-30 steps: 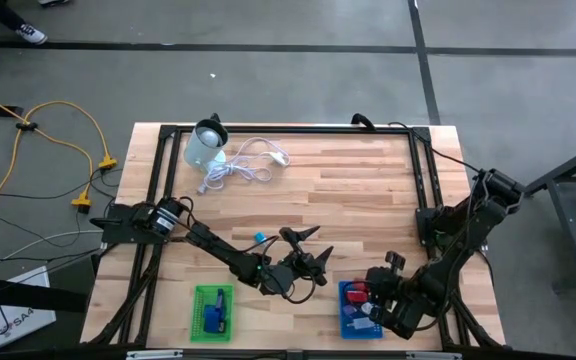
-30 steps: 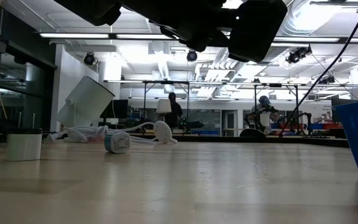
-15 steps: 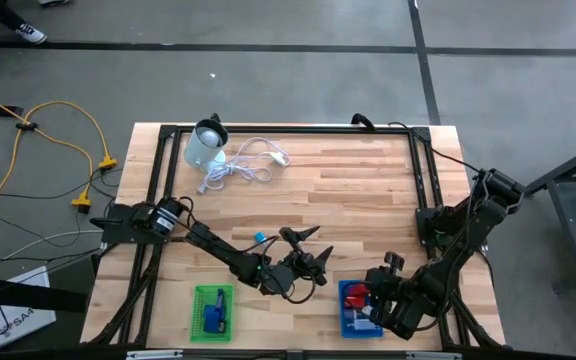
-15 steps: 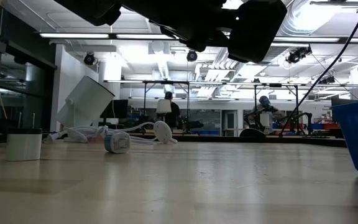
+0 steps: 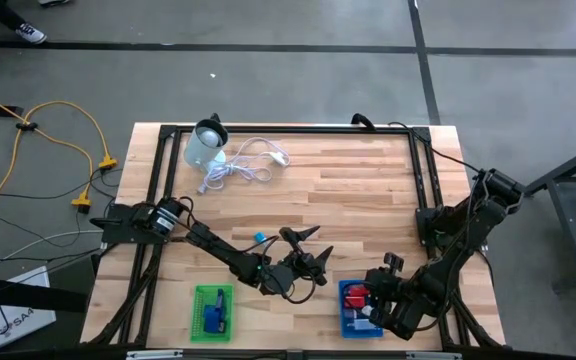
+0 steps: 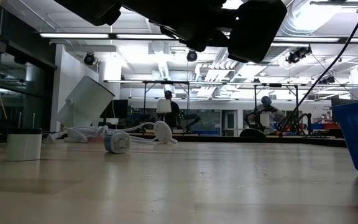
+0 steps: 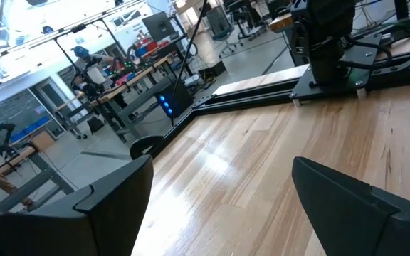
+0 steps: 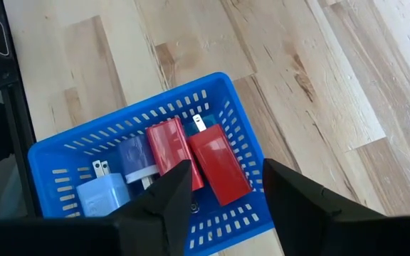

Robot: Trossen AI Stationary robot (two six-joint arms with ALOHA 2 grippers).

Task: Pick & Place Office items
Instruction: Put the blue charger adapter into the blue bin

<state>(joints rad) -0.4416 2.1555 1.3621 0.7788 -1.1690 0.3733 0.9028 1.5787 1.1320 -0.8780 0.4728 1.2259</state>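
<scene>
Wooden table [image 5: 358, 190] carries two small baskets along its near edge: a green basket [image 5: 213, 312] on the left and a blue basket [image 5: 358, 309] on the right. The right gripper [image 8: 221, 186] hangs just above the blue basket, its fingers [image 8: 297, 195] parted a little with nothing between them. Below it in the basket lie two red plug adapters [image 8: 203, 160] side by side, a dark blue adapter [image 8: 135, 161] next to them, and a light blue adapter [image 8: 102, 197] with two prongs beside that. The green basket holds a blue item [image 5: 214, 318] that is too small to identify. One small blue piece [image 5: 259, 238] lies on the bare wood left of centre, just beside the left arm. The left gripper [image 5: 308, 250] hovers over the middle of the table near its near side, fingers [image 7: 347, 195] spread wide and empty. At the far left corner a pale round container [image 5: 205, 146] lies tipped, with a coiled white cable [image 5: 238, 165] just beside it. People stand in the room beyond the table.
</scene>
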